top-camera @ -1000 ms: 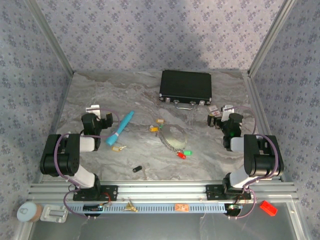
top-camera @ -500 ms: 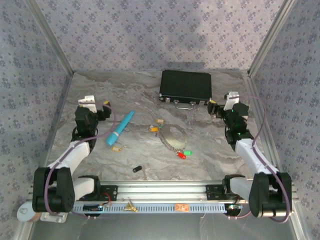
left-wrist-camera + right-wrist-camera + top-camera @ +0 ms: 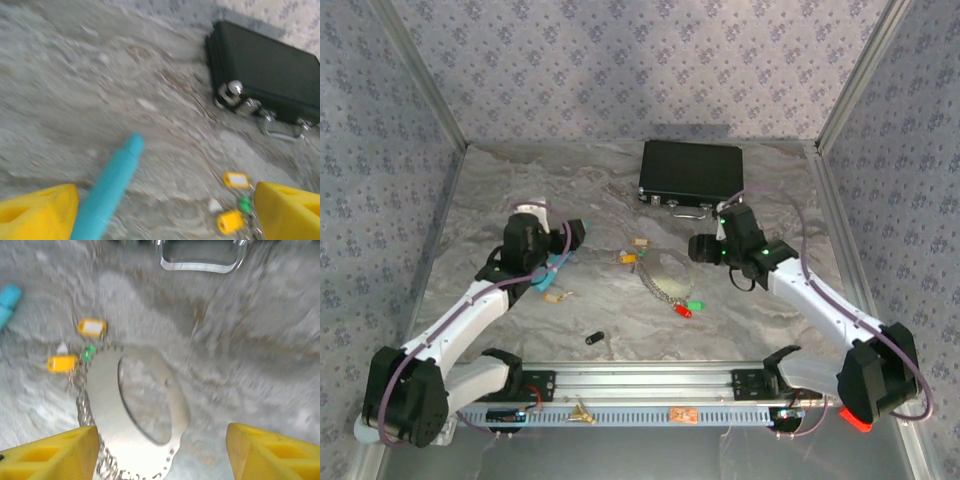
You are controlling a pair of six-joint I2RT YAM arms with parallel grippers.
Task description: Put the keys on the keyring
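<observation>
The keyring (image 3: 150, 405), a silver loop with a chain (image 3: 86, 410), lies flat at mid-table (image 3: 670, 270); its red and green tags (image 3: 688, 308) rest at the chain's near end. Two yellow-headed keys (image 3: 92, 328) (image 3: 63, 363) lie just left of the ring, and only their yellow tags show in the left wrist view. Another key (image 3: 557, 296) lies nearer the left arm. My right gripper (image 3: 702, 247) (image 3: 160, 455) hovers open right over the ring. My left gripper (image 3: 572, 237) (image 3: 165, 215) is open above the teal tube (image 3: 107, 190).
A black case (image 3: 692, 175) with a metal handle (image 3: 200, 260) sits at the back centre. The small black capsule (image 3: 592, 338) lies near the front rail. The teal tube (image 3: 552, 268) lies diagonally under the left wrist. Patterned walls close in the table.
Both arms have swung inward from the table's sides: the left one now reaches over the teal tube, the right one over the keyring. Nothing on the table has moved.
</observation>
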